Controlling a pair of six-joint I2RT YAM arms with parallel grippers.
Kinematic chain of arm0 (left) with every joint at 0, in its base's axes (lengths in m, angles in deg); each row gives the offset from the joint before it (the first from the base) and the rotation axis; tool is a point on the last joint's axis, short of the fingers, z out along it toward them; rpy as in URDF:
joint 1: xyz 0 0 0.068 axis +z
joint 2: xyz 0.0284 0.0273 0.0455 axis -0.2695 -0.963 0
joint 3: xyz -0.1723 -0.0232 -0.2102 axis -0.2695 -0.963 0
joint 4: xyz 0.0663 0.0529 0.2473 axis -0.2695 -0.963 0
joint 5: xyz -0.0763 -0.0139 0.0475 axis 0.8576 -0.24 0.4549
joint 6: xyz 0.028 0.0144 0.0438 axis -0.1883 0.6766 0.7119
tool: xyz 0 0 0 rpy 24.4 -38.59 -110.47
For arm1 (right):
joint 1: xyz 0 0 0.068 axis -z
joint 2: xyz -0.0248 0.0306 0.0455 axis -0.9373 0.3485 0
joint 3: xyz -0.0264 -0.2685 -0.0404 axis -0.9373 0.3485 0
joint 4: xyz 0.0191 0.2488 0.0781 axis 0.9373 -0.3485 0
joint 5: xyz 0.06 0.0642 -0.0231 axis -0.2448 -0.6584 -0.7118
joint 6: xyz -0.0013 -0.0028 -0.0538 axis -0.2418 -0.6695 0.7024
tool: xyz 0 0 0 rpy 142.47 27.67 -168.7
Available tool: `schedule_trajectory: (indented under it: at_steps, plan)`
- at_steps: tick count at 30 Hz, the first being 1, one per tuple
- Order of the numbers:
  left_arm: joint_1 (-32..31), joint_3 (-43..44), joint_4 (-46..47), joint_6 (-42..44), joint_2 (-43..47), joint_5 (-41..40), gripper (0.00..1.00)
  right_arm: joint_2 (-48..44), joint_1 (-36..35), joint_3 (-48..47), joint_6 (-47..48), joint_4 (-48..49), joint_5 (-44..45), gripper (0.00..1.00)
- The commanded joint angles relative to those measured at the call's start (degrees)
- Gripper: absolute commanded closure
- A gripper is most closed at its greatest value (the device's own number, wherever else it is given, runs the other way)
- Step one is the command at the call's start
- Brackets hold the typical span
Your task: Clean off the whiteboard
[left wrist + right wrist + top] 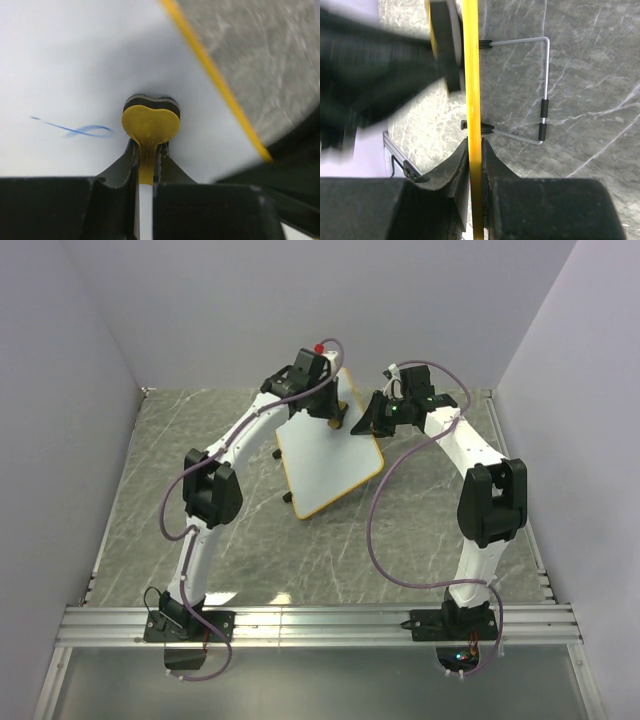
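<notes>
- Left claw (146, 167) pinches a yellow heart-shaped eraser (150, 125) against the white, orange-framed whiteboard (330, 465), propped up mid-way on the grey desk (140, 470).
- Right claw (475, 165) clamps its frame; hard wiping could break that grip, sparing the blue scribble (82, 131).

No readable text, label, brand or number is showing anywhere; the whiteboard (75, 55) is carrying only a blue scribble (80, 131) that is spelling out nothing legible.
</notes>
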Motion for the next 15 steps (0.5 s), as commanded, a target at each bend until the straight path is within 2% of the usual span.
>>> schedule_trajectory:
  at_steps: [1, 7, 12, 15]
  plan:
    - [4.25, 1.95, 0.28, -2.77, -5.73, -3.68, 1.0, 2.15, -5.79, 3.1, 4.16, -7.9, -0.31, 1.0]
    - [8.74, 2.75, -2.53, -1.73, -11.71, -4.74, 1.0, 0.92, -5.88, 5.39, 4.16, -7.73, -0.05, 1.0]
    - [8.57, -5.77, 0.63, -1.81, -8.2, -3.87, 1.0, 2.05, -5.97, 4.16, 3.89, -8.08, 0.04, 1.0]
    - [8.22, -5.26, 0.02, -1.28, -6.8, -1.5, 1.0, 3.2, -6.41, 2.4, 3.89, -8.61, 0.04, 1.0]
